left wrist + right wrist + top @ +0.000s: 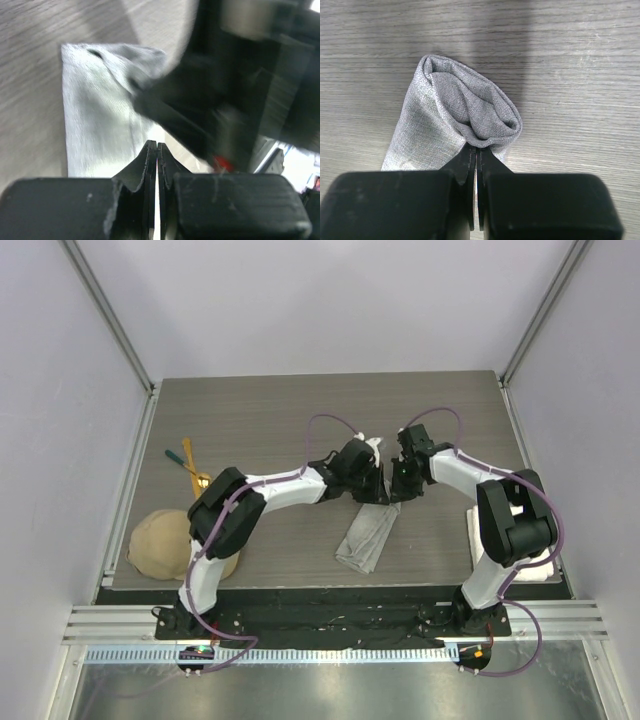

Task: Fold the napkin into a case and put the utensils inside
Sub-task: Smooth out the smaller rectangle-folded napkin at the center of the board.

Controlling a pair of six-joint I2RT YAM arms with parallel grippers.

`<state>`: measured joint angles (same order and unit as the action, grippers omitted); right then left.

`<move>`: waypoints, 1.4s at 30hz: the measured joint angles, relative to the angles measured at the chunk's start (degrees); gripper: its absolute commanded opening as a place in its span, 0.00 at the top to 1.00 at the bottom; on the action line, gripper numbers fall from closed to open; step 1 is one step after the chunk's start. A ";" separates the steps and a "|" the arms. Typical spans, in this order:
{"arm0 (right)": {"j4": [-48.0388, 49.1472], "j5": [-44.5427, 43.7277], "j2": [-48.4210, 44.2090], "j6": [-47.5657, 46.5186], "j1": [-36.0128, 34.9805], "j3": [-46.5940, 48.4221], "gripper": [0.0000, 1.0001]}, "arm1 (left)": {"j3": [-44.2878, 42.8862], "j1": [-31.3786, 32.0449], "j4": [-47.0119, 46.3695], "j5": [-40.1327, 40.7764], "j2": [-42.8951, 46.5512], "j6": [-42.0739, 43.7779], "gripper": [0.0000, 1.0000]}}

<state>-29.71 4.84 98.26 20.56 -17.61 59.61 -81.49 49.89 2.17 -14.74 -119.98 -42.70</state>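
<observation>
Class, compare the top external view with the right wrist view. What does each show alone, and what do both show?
Only the top external view shows the utensils and a tan cap near the left edge of the table. Only the right wrist view shows the end of the napkin bulging open, its rim at the shut right gripper. Both show the grey napkin lying on the wood-grain table.

The napkin [455, 115] is light grey with a fine woven fleck; the table [260, 410] is grey-brown wood grain. The cap [160, 545] is tan, the utensils [190, 465] teal, orange-yellow and gold, the arms [285, 485] white with black joints
</observation>
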 measured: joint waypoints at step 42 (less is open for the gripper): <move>-2.93 7.23 -23.71 7.61 16.85 -13.18 0.30 | -7.63 12.20 26.99 26.51 9.49 3.45 0.24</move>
<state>-32.64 12.08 74.54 28.16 -0.75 46.44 -89.12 62.08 29.17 11.77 -110.50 -39.24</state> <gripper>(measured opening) 0.667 0.763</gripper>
